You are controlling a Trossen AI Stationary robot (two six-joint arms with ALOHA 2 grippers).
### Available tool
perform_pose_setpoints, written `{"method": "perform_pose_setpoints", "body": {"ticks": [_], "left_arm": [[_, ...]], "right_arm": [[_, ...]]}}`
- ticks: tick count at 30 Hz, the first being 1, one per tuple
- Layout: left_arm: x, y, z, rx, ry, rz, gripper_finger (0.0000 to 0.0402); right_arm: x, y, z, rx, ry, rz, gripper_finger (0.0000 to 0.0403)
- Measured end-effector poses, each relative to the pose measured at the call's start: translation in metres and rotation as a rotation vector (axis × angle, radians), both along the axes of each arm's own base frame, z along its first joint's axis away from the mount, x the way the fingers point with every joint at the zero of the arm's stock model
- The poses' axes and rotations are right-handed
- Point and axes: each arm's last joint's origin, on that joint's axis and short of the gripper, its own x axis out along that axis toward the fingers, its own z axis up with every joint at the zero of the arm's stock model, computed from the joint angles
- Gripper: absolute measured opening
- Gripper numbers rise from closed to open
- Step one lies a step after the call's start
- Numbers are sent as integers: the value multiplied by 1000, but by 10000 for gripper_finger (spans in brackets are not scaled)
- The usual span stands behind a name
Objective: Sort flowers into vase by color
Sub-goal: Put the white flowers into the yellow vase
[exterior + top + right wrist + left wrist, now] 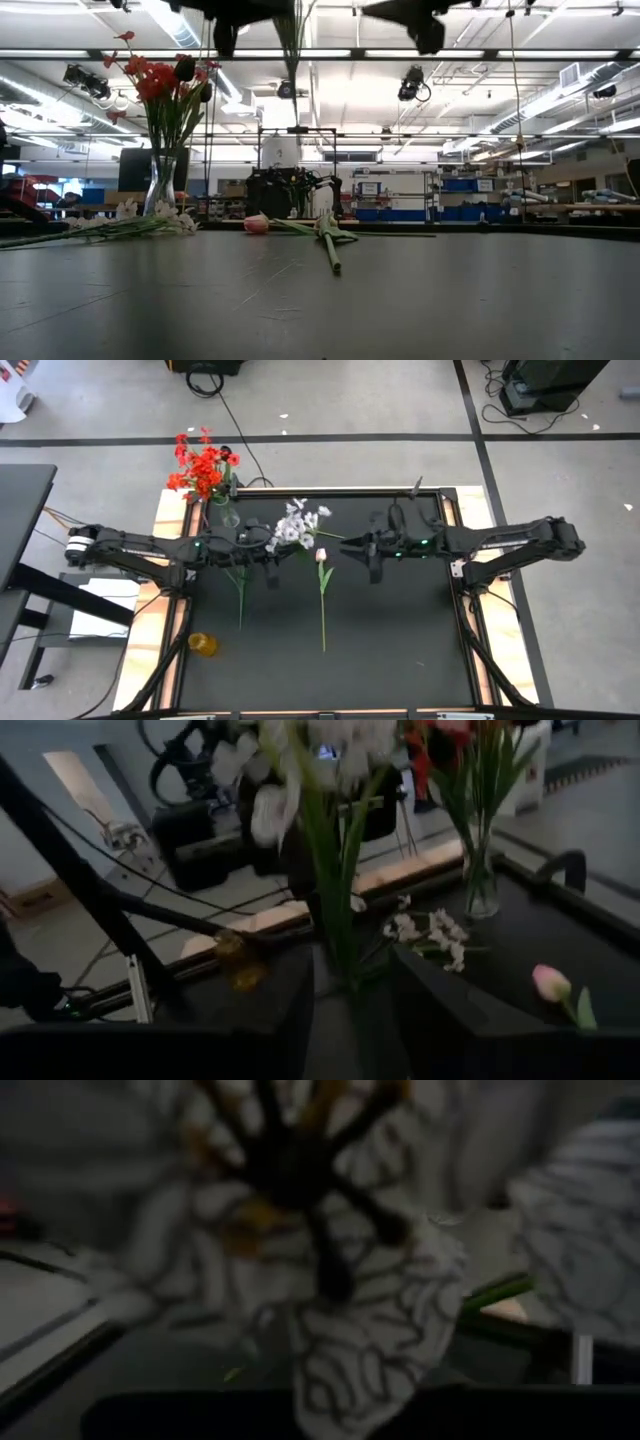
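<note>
Red flowers [203, 468] stand in a clear glass vase [229, 512] at the table's far left. A white spray [298, 525] is up in the air at my left gripper [278, 548]. Its blooms fill the left wrist view [360, 1330] and its green stem [293, 40] hangs down. My right gripper [358, 546] is open, level with the spray and to its right. The hanging stems [338, 910] show ahead of the gap between its fingers. A second white spray [240, 595] and a pink tulip [322, 555] lie flat on the table. My left gripper holds the white spray, but the blooms fill its wrist view and hide the place of contact. The spray is upright, with its blooms [300, 750] up and its stem hanging below, lifted clear of the table.
A small yellow-orange vessel [202, 643] stands near the table's near left corner. The tulip's stem [332, 255] runs toward the near edge at the table's middle. The second white spray's blooms [430, 932] lie close to the vase's foot. A raised frame borders the black table.
</note>
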Motion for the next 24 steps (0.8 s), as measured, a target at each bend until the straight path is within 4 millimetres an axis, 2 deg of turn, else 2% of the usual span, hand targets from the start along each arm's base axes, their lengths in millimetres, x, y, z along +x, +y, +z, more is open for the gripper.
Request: {"method": "perform_pose_setpoints", "body": {"ticks": [3,8,13,18,24], "left_arm": [[-12,2,1,-29,38,74,10],[-28,3,10,-34,30,77,13],[-47,4,14,-134,35,87,8],[-70,2,18,-131,72,78,8],[-92,1,29,-139,15,62,8]], "right_arm": [[-17,1,17,-7,-63,9,118],[-43,2,36,-18,-130,40,93],[-69,2,51,-42,-187,32,89],[-93,2,62,-92,-232,36,89],[-111,3,82,-138,-181,46,82]]}}
